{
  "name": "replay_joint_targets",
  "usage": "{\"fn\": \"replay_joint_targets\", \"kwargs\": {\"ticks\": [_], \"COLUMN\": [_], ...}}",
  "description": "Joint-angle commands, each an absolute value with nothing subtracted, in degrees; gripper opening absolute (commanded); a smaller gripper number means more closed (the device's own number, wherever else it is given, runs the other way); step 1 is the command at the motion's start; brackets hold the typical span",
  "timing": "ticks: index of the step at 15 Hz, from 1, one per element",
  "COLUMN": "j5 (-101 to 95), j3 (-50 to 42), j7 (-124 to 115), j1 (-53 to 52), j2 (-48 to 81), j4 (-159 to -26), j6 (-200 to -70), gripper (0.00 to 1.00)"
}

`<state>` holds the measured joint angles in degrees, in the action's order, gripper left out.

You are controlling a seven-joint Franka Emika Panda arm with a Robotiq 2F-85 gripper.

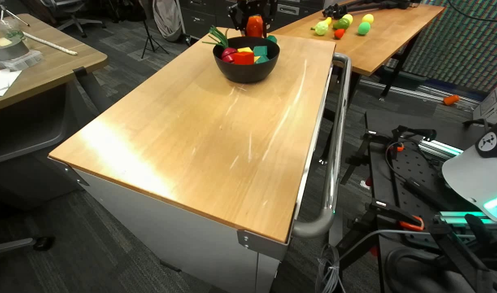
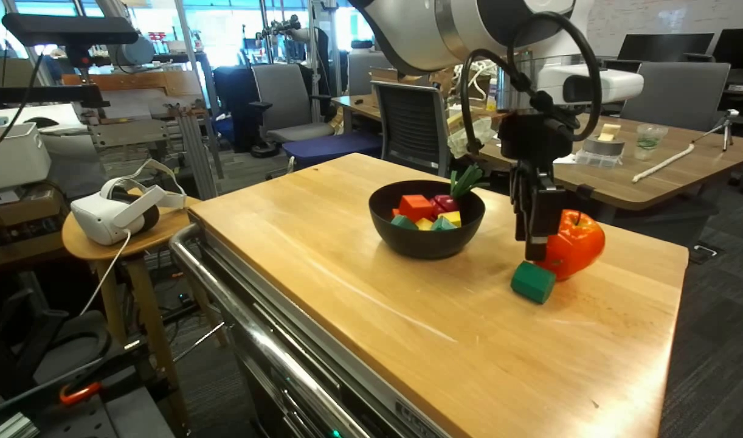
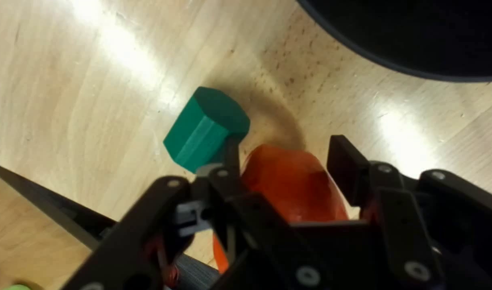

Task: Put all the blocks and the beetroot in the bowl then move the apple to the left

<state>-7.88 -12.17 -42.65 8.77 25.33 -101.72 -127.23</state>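
The matte black bowl [image 2: 429, 244] stands on the wooden worktop [image 2: 499, 377], holding the leafy beetroot [image 2: 442, 205] and several red-orange, yellow and green blocks [image 2: 415, 207]. 1 green hexagonal block [image 3: 205, 129] lies outside it on the worktop, just beside the apple [image 2: 578, 243], which rests there near the bowl. The hand [image 3: 288, 159] has its fingers [image 3: 346, 169] apart, 1 on each side of the apple; I cannot tell whether they pinch it

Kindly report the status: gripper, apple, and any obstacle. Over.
Gripper: jaws either side of apple, grip unconfirmed. Beetroot and several blocks in bowl. Green block on table close beside apple, perhaps in the way.
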Motion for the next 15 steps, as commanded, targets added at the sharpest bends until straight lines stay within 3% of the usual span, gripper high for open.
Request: {"fn": "replay_joint_targets", "kwargs": {"ticks": [1, 4, 5, 6, 7, 9, 15], "j5": [-7.07, -6.48, -5.84, -5.07, -4.49, -5.61, -8.79], "j3": [-13.48, -13.24, -12.98, -12.73, -12.64, -14.18, -18.63], "j7": [-43.21, -41.82, -40.97, -40.12, -39.20, -41.93, -52.17], "j1": [7.79, 8.23, 8.59, 8.93, 9.20, 8.58, 8.02], "j2": [26.42, 24.87, 24.11, 23.46, 22.34, 20.25, 17.00], "j4": [-99.02, -99.96, -100.35, -100.62, -101.31, -102.73, -101.25], "j6": [-125.61, -125.84, -125.94, -125.75, -126.05, -129.10, -137.27], "gripper": [0.28, 0.05, 0.09, 0.26, 0.34, 0.40, 0.85]}}
